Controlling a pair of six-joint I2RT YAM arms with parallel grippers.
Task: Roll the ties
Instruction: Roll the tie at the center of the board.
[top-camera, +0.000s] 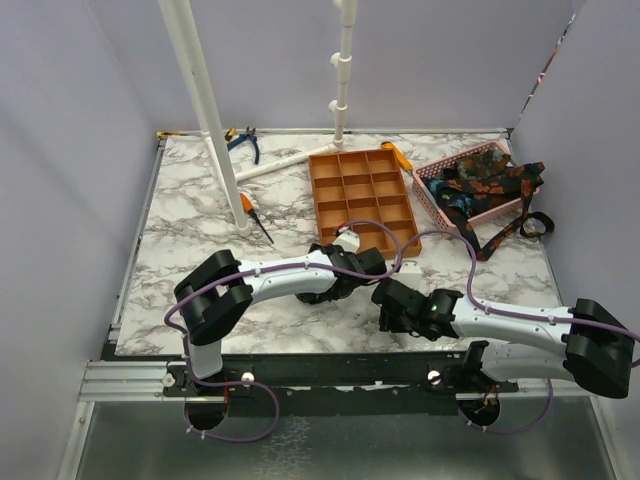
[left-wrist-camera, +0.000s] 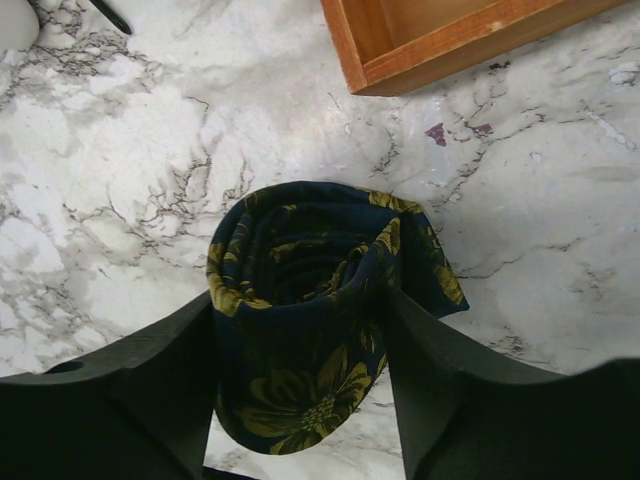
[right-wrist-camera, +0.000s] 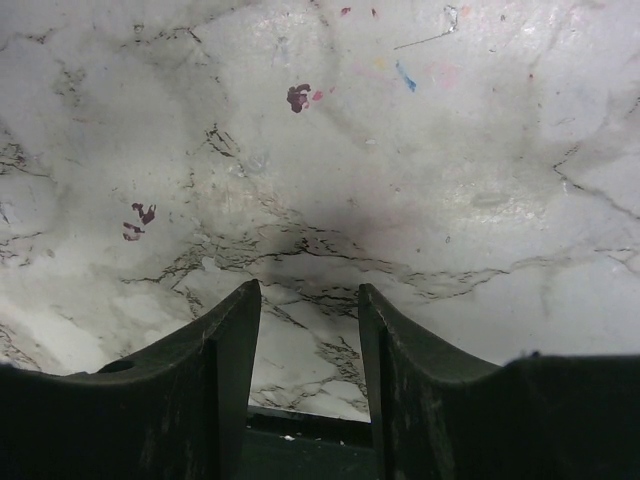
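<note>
Left gripper (left-wrist-camera: 298, 330): fingers bracket rolled navy-gold necktie (left-wrist-camera: 310, 250) so coil cannot unwind; clamped or slack, cannot tell.
Right gripper (right-wrist-camera: 308, 300): jaws apart, empty.

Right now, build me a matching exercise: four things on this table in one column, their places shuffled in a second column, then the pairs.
1. rolled navy fabric tie with yellow flower print
2. orange compartment tray
3. pink plastic basket
4. blue-handled pliers

A. at the marble table's far edge, towards the left corner
B. holding a heap of unrolled printed ties
C. between the left arm's jaws
D. mid-table, just left of the basket

Pairs: 1-C, 2-D, 3-B, 4-A
</note>
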